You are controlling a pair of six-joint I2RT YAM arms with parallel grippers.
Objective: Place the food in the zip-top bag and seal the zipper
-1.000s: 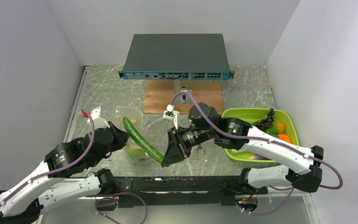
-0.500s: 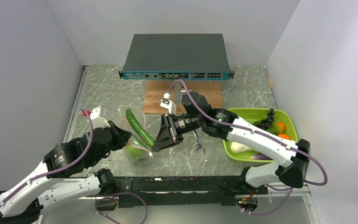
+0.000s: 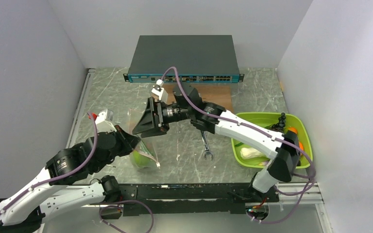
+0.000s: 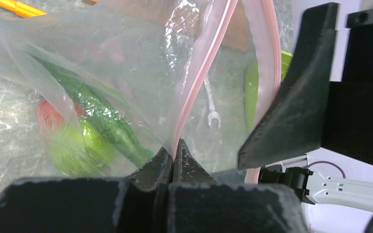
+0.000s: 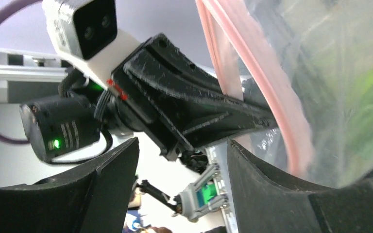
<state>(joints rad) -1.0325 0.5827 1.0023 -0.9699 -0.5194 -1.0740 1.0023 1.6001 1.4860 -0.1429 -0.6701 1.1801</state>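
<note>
The clear zip-top bag (image 3: pixel 144 151) stands on the table left of centre. My left gripper (image 3: pixel 127 141) is shut on its pinkish-red zipper strip (image 4: pixel 196 82), jaws pinched on the edge (image 4: pixel 174 151). Inside the bag lie a long green vegetable (image 4: pixel 97 119), a green apple (image 4: pixel 77 150) and a red strawberry (image 4: pixel 46 116). My right gripper (image 3: pixel 143 126) hovers just above and behind the bag mouth, open and empty (image 5: pixel 182 189). The zipper strip also shows in the right wrist view (image 5: pixel 267 82). The slider tab is visible at the near right end of the strip.
A lime-green tray (image 3: pixel 252 119) at the right holds black grapes (image 3: pixel 279 121), an orange (image 3: pixel 291 132) and pale bok choy (image 3: pixel 252 153). A wrench (image 3: pixel 206 145) lies mid-table. A wooden board (image 3: pixel 223 99) and a network switch (image 3: pixel 184 58) are at the back. An orange-handled screwdriver (image 4: pixel 14 6) lies beyond the bag.
My right gripper carried the long green vegetable to the bag, let it go inside, and drew back up and to the left, empty. The left gripper kept its hold.
</note>
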